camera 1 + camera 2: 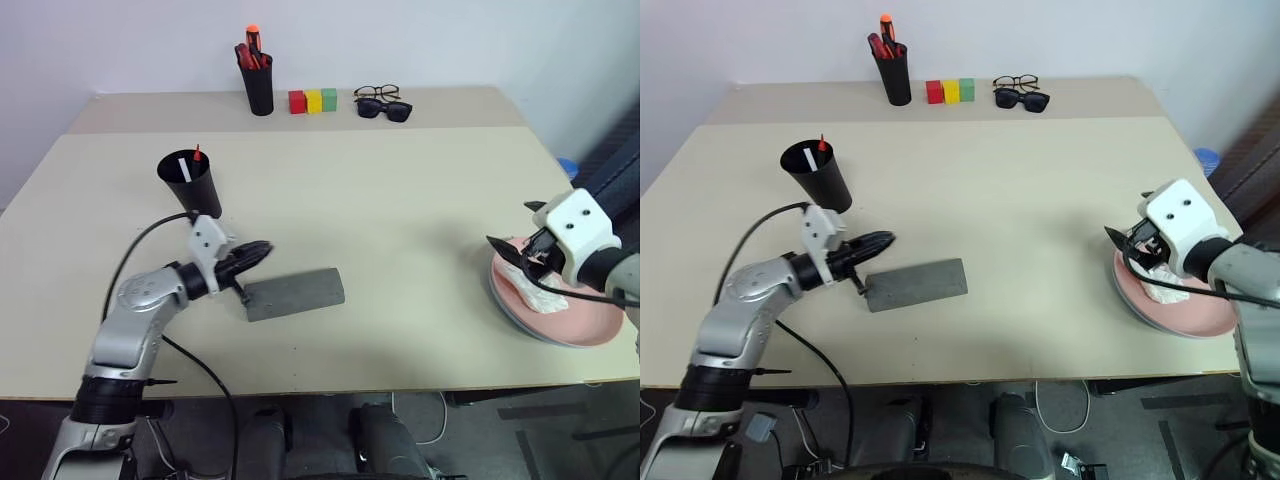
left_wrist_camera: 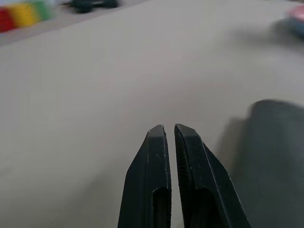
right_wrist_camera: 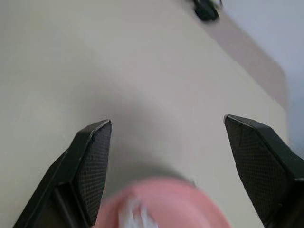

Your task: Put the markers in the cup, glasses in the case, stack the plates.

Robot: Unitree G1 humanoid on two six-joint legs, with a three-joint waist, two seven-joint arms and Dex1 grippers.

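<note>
Fingers of the left gripper [image 2: 170, 130] are pressed almost together with nothing between them, just beside the near end of the grey case [image 1: 294, 293], which lies closed and flat on the beige table [image 1: 400, 210]. Over at the right edge, the right gripper [image 3: 166, 124] has its fingers spread wide and empty above the salmon pink plate [image 1: 1200, 315], which sits stacked on the light blue plate [image 1: 512, 308]; only a thin rim of the blue one peeks out beneath. Something white and crumpled [image 1: 545, 296] lies on the pink plate, partly hidden by the gripper, and what it is cannot be made out. Farther back on the left stands the black tapered cup [image 1: 188, 182], with the markers [image 1: 190, 161] inside, a white end and a red tip poking above the rim. Along the far edge stand a black pen pot [image 1: 258, 88] of red pens, three coloured blocks [image 1: 313, 100], then dark sunglasses [image 1: 385, 110] with clear spectacles [image 1: 375, 92] just behind.
</note>
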